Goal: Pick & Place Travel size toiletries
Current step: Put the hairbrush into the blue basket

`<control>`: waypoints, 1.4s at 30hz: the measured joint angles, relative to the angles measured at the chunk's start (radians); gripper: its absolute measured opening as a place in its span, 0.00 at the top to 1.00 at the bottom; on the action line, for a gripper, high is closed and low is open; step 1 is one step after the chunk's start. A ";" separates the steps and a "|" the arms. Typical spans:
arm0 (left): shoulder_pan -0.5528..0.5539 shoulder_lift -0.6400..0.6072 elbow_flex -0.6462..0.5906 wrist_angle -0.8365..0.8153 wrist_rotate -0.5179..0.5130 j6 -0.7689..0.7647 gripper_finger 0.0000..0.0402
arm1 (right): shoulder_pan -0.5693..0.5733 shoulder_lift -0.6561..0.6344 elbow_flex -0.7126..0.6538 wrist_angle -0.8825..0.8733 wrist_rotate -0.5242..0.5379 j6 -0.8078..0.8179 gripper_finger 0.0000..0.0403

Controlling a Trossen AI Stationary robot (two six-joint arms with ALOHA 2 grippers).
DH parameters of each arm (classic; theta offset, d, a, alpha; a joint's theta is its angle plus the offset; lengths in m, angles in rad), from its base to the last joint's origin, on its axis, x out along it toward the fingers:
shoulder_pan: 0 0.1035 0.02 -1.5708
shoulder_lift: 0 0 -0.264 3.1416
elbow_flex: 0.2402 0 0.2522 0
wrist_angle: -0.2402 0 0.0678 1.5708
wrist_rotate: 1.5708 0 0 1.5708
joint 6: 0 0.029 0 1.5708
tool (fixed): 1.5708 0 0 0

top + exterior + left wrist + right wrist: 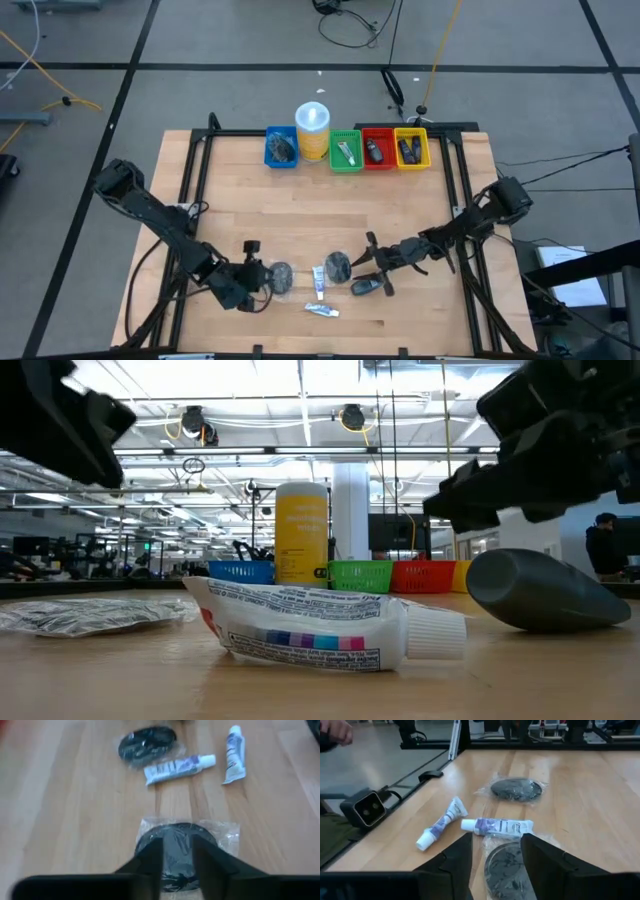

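No legible text on anything

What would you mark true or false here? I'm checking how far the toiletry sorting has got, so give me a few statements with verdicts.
1. Two wrapped discs lie on the table. True.
2. The green bin is empty. False: it holds a small tube-like item.
3. The yellow cylinder stands between the blue bin and the green bin. True.
4. The left gripper holds the dark oblong container. False: the container lies on the wood near the right gripper, and the left gripper's fingers hover above a disc.
5. Two tubes lie loose on the table. True.
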 joint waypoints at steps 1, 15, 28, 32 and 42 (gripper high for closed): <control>0.011 0.001 -0.006 0.003 0.020 -0.007 0.70 | 0.000 0.012 0.003 -0.003 0.017 0.000 0.57; 0.041 0.148 -0.045 0.163 0.130 0.163 0.28 | 0.000 0.057 0.030 -0.009 0.044 0.001 0.41; 0.018 0.310 -0.042 0.301 0.160 0.141 0.45 | -0.008 0.057 0.029 -0.011 0.044 -0.006 0.43; 0.038 0.305 -0.042 0.301 0.183 0.128 0.62 | -0.008 0.057 0.030 -0.010 0.044 -0.007 0.43; 0.066 0.156 -0.011 0.295 0.198 0.132 0.96 | -0.005 0.057 0.201 -0.181 0.072 -0.158 0.44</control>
